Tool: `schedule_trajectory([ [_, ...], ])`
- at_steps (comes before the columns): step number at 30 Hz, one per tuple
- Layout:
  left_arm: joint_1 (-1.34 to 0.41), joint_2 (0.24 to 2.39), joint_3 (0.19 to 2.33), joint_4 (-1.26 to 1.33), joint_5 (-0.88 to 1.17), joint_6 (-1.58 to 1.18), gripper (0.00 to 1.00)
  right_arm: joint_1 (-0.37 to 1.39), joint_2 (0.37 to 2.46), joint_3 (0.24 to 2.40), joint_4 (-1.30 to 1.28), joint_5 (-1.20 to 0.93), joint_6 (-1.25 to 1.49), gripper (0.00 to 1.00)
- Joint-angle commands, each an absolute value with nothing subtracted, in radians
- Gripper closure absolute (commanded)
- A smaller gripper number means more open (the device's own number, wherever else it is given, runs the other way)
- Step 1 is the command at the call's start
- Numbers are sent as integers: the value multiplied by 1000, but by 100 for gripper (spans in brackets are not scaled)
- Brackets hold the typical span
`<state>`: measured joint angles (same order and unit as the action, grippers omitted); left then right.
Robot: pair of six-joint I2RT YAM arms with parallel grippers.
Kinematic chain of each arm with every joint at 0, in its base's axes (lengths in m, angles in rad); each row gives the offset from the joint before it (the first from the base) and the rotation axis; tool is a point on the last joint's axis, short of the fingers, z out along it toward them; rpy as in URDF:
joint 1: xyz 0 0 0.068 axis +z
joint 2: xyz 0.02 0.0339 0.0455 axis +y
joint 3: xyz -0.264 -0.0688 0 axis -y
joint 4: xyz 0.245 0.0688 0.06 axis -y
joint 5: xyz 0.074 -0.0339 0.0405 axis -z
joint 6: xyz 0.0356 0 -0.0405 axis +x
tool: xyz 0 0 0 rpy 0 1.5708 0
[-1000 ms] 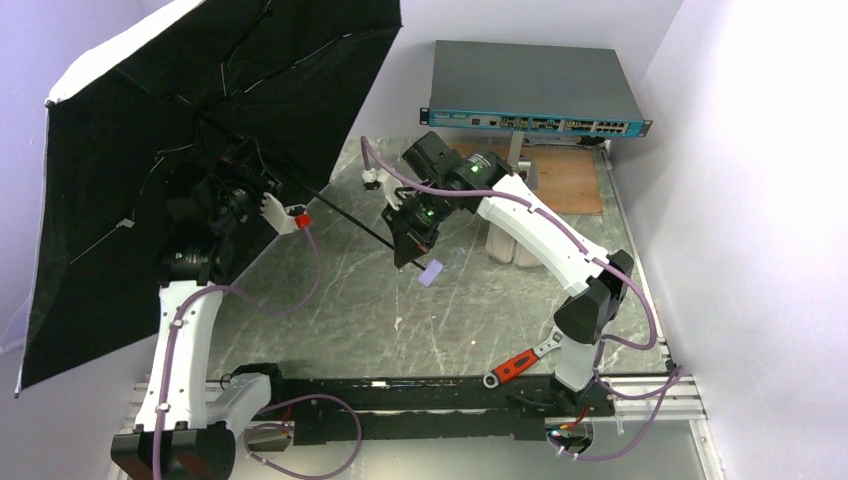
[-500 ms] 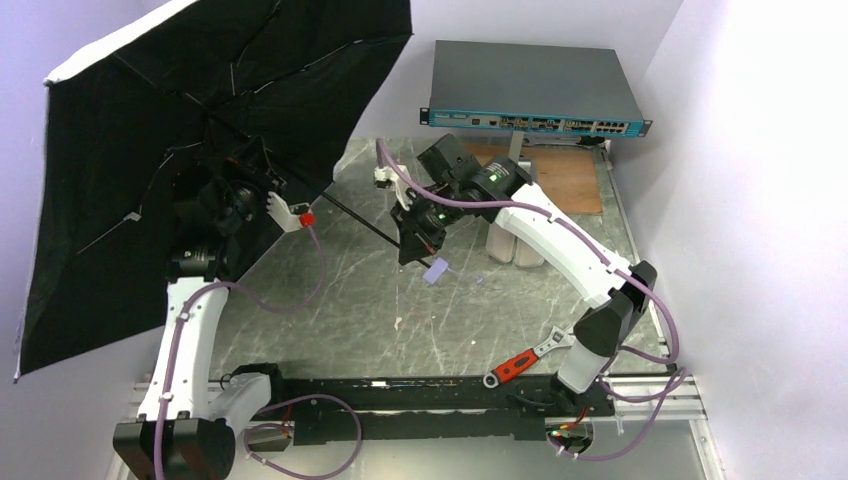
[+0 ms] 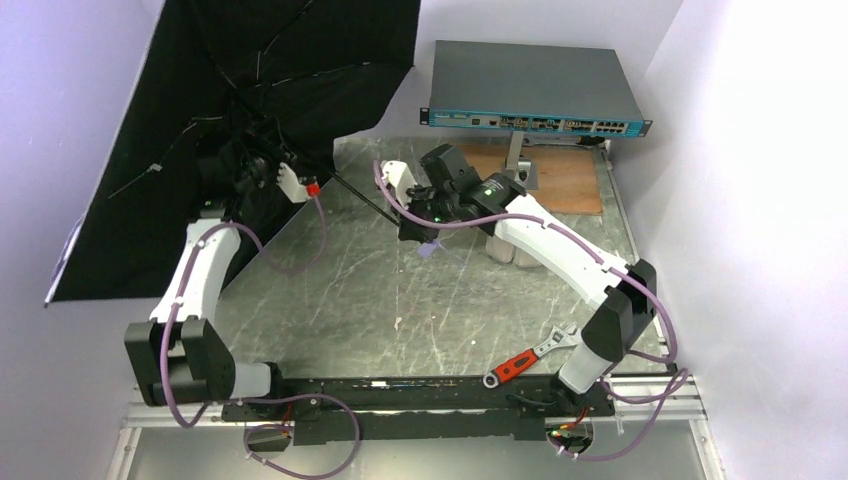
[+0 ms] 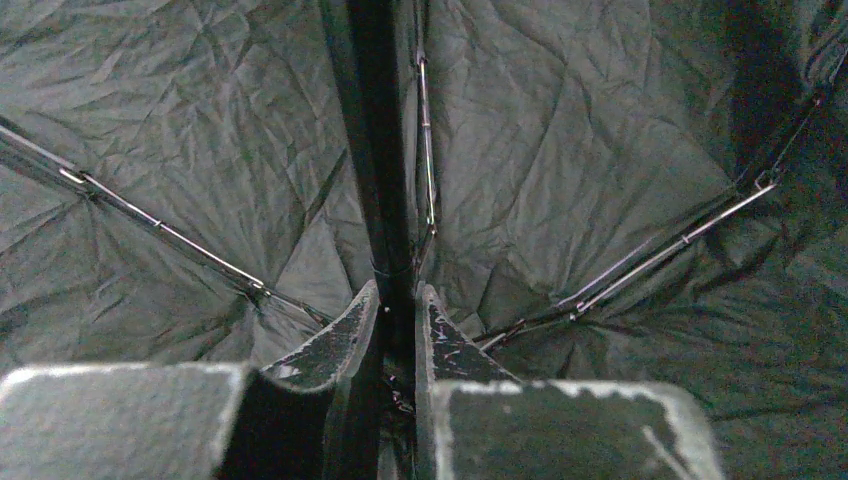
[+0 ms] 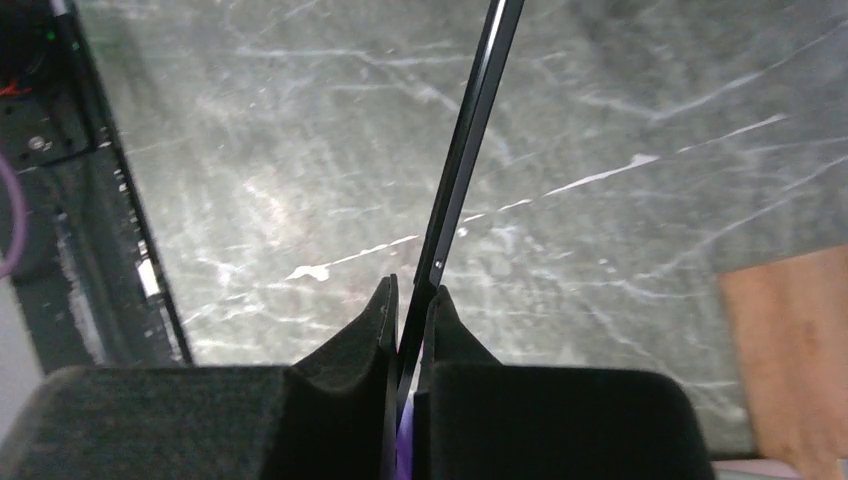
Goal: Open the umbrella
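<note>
Surface: we log a grey marbled table (image 3: pixel 400 290) with white veins, set in a corner of pale lilac walls (image 3: pixel 760 200) on the left, back and right. A black rail (image 3: pixel 400 392) along the near edge carries both arm bases. Far right of the tabletop: brown board (image 3: pixel 570 178), lying flat. Above it, raised on a stand at the back, is a flat dark teal box (image 3: pixel 535 85) w/ ports along its front face. Near edge, right of centre: wrench (image 3: pixel 522 360) w/ red grip, lying flat, head end twd the right arm.

Containers: two pale cylinder-like things (image 3: pixel 505 248) stand just beside the right forearm, mostly hidden by it. We can't tell if they are open-topped, nor what's in them.

Umbrella (image 3: pixel 250 90): open, canopy spread, hanging past the table's far-left corner against the left wall. Black lining faces the top camera, ribs showing, w/ a thin pale edge at lower left. Shaft (image 3: pixel 352 195) runs diagonally from the hub down-right, above the table. Small lilac handle (image 3: pixel 431 248) at its end, just below the right arm's fingers.

Left gripper (image 4: pixel 397 300): narrow, fingers pinched on the shaft close to where the ribs meet. Canopy fills that wrist view.

Right gripper (image 5: pixel 412 300): narrow, clamped on the shaft's lower end. A lilac bit shows betw. the fingers at the bottom.
</note>
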<state>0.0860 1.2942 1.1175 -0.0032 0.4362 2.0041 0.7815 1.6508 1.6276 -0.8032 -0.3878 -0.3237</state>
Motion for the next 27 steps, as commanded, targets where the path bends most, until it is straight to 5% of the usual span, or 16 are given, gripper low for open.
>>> schedule_trajectory([
  [1,259,1414,1344,384,-180,2037,90,802,1514,1520,-1355,-441,-489,100],
  [13,339,1569,1606,371,-262,2070,81,787,1414,1389,-1383,-420,-521,100],
  [27,437,1656,1697,390,-244,2107,83,780,1334,1290,-1380,-400,-542,100],
])
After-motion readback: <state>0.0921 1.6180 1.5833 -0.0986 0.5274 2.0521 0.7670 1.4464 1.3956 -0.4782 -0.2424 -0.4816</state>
